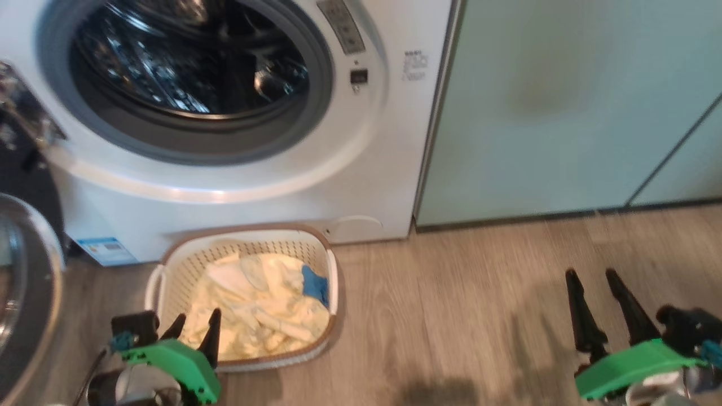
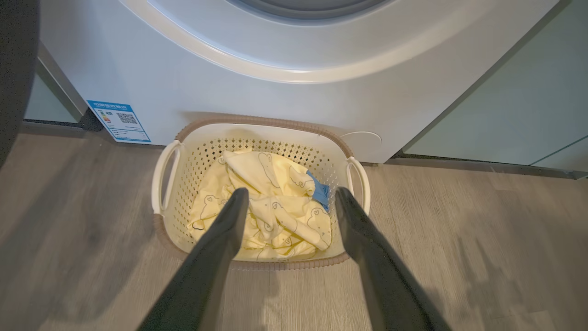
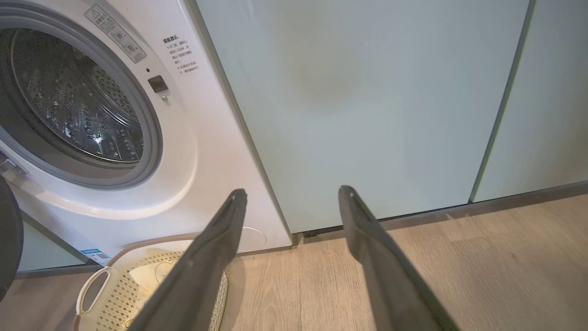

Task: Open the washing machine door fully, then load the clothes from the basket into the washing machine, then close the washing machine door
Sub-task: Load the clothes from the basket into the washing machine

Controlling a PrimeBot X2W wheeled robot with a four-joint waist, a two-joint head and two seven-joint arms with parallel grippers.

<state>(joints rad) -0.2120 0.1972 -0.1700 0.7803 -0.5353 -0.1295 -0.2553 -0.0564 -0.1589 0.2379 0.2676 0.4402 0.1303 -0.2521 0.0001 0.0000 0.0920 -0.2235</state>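
When looking down from the head, can see the small rectangular cream plastic basket [image 1: 259,248] with perforated sides, brown rim and white side handles [image 1: 152,287], standing on the grey-brown wooden floor [image 1: 451,316] just in front of the big white front-loading washing machine [image 1: 254,186]. Holds the soft pale yellow clothes [image 1: 259,304] printed with small bear outlines, crumpled in one heap over the base, with a bright blue trim piece [image 1: 315,285] at the right side of the heap. Keeps all of it inside the rim.

Higher up, can see the grey door seal [image 1: 324,90] and behind it the bare perforated steel drum [image 1: 186,56]. Has the large round washing machine door [image 1: 22,186] with glossy black rim standing open at the left. Carries a small blue sticker [image 1: 107,251] low on the front, left of the basket. Stands directly beside the pale teal cabinets [image 1: 564,113].

Can find the left end effector [image 1: 197,317] at the near side of the basket, long dark fingers spread wide and pointed at the heap, gripping nothing. Can find the right end effector [image 1: 592,276] well apart to the right, over bare floor, fingers spread wide too, also gripping nothing.
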